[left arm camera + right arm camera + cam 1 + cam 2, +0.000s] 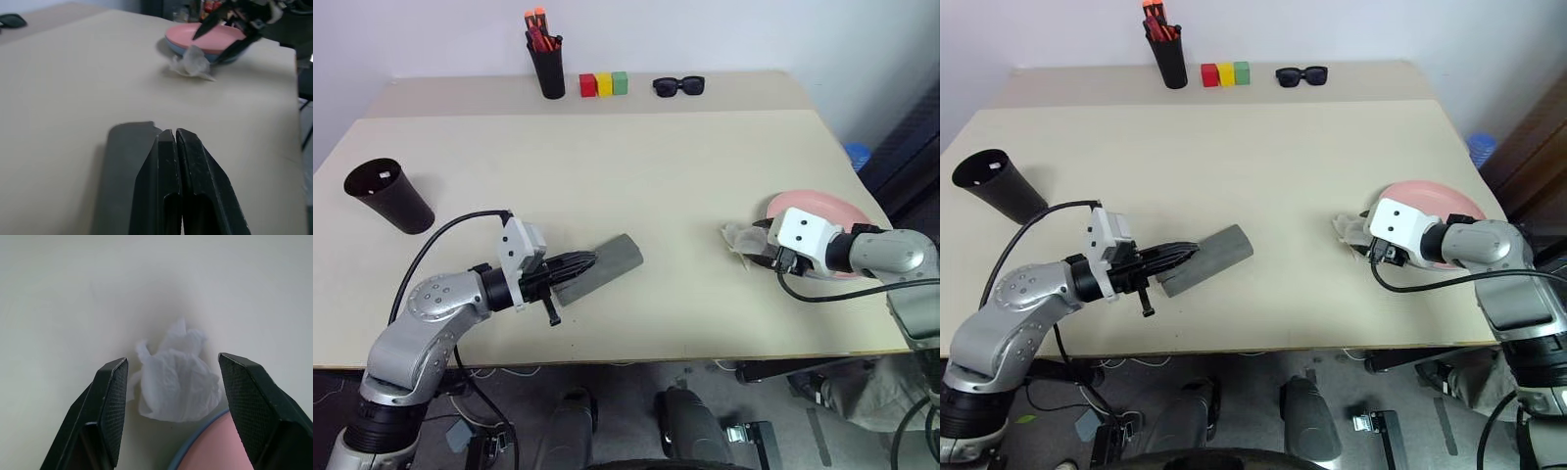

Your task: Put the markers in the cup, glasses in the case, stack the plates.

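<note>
Right wrist view: the right gripper [171,382] stands apart around a crumpled white tissue [173,377] beside the stacked plates [822,211]. Left gripper [174,161], fingers pressed together, lies over the closed grey case [607,264]. Cup [391,196] sits far left on the bench [626,157].

Beige table [705,196] w/ a seam across its far part, plain white wall [724,34] behind, grey floor [626,387] under the near edge
</note>
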Controlling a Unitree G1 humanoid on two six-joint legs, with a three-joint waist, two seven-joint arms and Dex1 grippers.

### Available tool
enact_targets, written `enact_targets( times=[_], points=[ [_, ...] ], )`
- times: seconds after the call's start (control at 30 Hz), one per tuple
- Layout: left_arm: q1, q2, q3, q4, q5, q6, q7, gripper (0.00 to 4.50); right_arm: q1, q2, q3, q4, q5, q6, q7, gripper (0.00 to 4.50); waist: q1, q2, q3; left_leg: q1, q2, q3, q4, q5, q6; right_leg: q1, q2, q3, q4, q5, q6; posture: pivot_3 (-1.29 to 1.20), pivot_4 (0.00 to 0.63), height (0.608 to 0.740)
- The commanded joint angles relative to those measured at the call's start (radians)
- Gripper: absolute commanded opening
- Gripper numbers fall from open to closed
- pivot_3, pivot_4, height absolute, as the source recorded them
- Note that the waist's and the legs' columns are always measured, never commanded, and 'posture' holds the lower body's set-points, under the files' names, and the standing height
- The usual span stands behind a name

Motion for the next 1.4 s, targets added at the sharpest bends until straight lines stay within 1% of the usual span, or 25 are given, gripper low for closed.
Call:
enact_targets(
  times=[0.03,0.23,0.27,0.3,0.4,0.43,0.47,0.5,0.57,0.7,0.83,0.97,1.03,1.1,1.17,1.2,1.27,1.37,1.4],
  points=[
    [0.017,0.008,-0.003,-0.049,-0.008,-0.005,-0.001,0.0,-0.034,0.011,0.021,0.087,-0.059,-0.077,-0.041,2.96,0.0,0.0,0.0,0.0,0.0,0.0,0.0,0.0,0.0,0.0,0.0,0.0,0.0,0.0,0.0,0.0,0.15,0.74],
    [0.031,-0.002,-0.022,-0.059,-0.001,-0.011,0.004,0.0,-0.043,0.031,0.041,0.165,-0.09,-0.148,-0.065,2.96,0.0,0.0,0.0,0.0,0.0,0.0,0.0,0.0,0.0,0.0,0.0,0.0,0.0,0.0,0.0,0.0,0.15,0.74],
    [0.033,-0.003,-0.026,-0.058,0.001,-0.014,0.005,0.0,-0.044,0.034,0.04,0.167,-0.09,-0.151,-0.066,2.42,0.0,0.0,0.0,0.0,0.0,0.0,0.0,0.0,0.0,0.0,0.0,0.0,0.0,0.0,0.0,0.0,0.15,0.74],
    [0.034,-0.005,-0.032,-0.055,0.005,-0.018,0.005,0.0,-0.044,0.038,0.039,0.162,-0.09,-0.148,-0.066,2.19,0.0,0.0,0.0,0.0,0.0,0.0,0.0,0.0,0.0,0.0,0.0,0.0,0.0,0.0,0.0,0.0,0.15,0.74],
    [0.035,-0.008,-0.042,-0.049,0.009,-0.027,0.003,0.0,-0.047,0.043,0.036,0.144,-0.091,-0.14,-0.071,0.69,-0.002,0.0,0.0,0.0,0.0,0.0,0.0,0.0,0.0,0.0,0.0,0.0,0.0,0.0,0.0,0.0,0.15,0.74],
    [0.036,-0.008,-0.044,-0.047,0.011,-0.03,0.002,0.0,-0.049,0.042,0.033,0.135,-0.091,-0.135,-0.072,0.31,-0.002,0.0,0.0,0.0,0.0,0.0,0.0,0.0,0.0,0.0,0.0,0.0,0.0,0.0,0.0,0.0,0.15,0.74],
    [0.036,-0.009,-0.045,-0.045,0.013,-0.033,0.0,0.0,-0.051,0.04,0.029,0.125,-0.09,-0.13,-0.073,0.08,-0.002,0.0,0.0,0.0,0.0,0.0,0.0,0.0,0.0,0.0,0.0,0.0,0.0,0.0,0.0,0.0,0.15,0.74],
    [0.037,-0.009,-0.046,-0.044,0.014,-0.035,-0.001,0.0,-0.053,0.039,0.027,0.118,-0.089,-0.126,-0.073,0.0,-0.002,0.0,0.0,0.0,0.0,0.0,0.0,0.0,0.0,0.0,0.0,0.0,0.0,0.0,0.0,0.0,0.15,0.74],
    [0.036,-0.01,-0.049,-0.039,0.019,-0.039,-0.004,0.0,-0.059,0.036,0.005,0.081,-0.067,-0.093,-0.07,0.0,-0.001,0.0,0.0,0.0,0.0,0.0,0.0,0.0,0.0,0.0,0.0,0.0,0.0,0.0,0.0,0.0,0.15,0.74],
    [0.041,-0.005,-0.048,-0.032,0.021,-0.048,-0.015,0.0,-0.061,-0.029,-0.1,-0.021,0.013,0.02,-0.027,0.0,0.0,0.001,0.0,0.0,0.0,0.0,0.0,0.0,0.0,0.0,0.0,0.0,0.0,0.0,0.0,0.0,0.15,0.74],
    [0.049,-0.001,-0.048,-0.021,0.029,-0.058,-0.027,0.0,-0.03,-0.104,-0.182,-0.006,0.032,0.066,-0.018,0.0,0.008,0.0,0.0,0.0,0.0,0.0,0.0,0.0,0.0,0.0,0.0,0.0,0.0,0.0,0.0,0.0,0.15,0.74],
    [0.039,-0.006,-0.06,-0.007,0.037,-0.063,-0.029,0.0,0.012,-0.141,-0.202,0.057,0.013,0.052,-0.015,0.0,0.006,0.0,0.0,0.0,0.0,0.0,0.0,0.0,0.0,0.0,0.0,0.0,0.0,0.0,0.0,0.0,0.15,0.74],
    [0.032,-0.008,-0.067,0.0,0.039,-0.066,-0.028,0.0,0.017,-0.139,-0.205,0.083,0.019,0.063,-0.018,1.05,0.005,0.001,0.0,0.0,0.0,0.0,0.0,0.0,0.0,0.001,0.0,0.0,0.0,0.0,0.0,0.0,0.15,0.74],
    [0.022,-0.012,-0.071,0.006,0.042,-0.068,-0.023,0.0,0.025,-0.138,-0.207,0.091,0.02,0.047,-0.021,1.92,0.001,0.001,0.0,0.0,0.0,0.001,0.0,0.0,0.0,0.0,0.0,0.0,0.0,0.0,0.0,0.0,0.15,0.74],
    [0.008,-0.021,-0.063,0.017,0.045,-0.067,-0.005,0.0,0.023,-0.129,-0.21,0.089,0.018,0.031,-0.04,2.97,-0.003,0.001,0.0,0.0,0.0,0.0,0.0,0.0,0.0,0.0,0.0,0.0,0.0,0.0,0.0,0.0,0.15,0.74],
    [0.001,-0.026,-0.059,0.023,0.046,-0.065,0.003,0.0,0.022,-0.125,-0.211,0.087,0.021,0.021,-0.042,3.42,-0.003,0.001,0.0,0.001,0.0,0.0,0.0,0.0,0.0,0.0,0.0,0.0,0.001,0.0,0.0,0.0,0.15,0.74],
    [-0.006,-0.035,-0.048,0.037,0.057,-0.071,0.023,0.0,0.017,-0.116,-0.212,0.08,0.042,0.006,-0.03,3.42,-0.003,0.001,0.0,0.001,0.0,0.0,0.0,0.0,0.0,0.0,0.0,0.0,0.001,0.0,0.0,0.0,0.15,0.74],
    [0.004,-0.055,0.029,0.06,0.07,-0.094,0.091,0.0,-0.014,-0.071,-0.225,0.056,0.131,0.038,0.0,3.42,-0.004,0.001,0.0,0.001,0.0,0.0,0.0,0.0,0.0,0.0,0.0,0.0,0.0,0.0,0.0,0.0,0.15,0.74],
    [0.014,-0.062,0.075,0.074,0.077,-0.105,0.127,0.0,-0.026,-0.051,-0.23,0.047,0.162,0.053,0.004,3.42,-0.004,0.001,0.0,0.001,0.0,0.0,0.0,0.0,0.0,0.0,0.0,0.0,0.0,0.0,0.0,0.0,0.15,0.74]
  ],
)
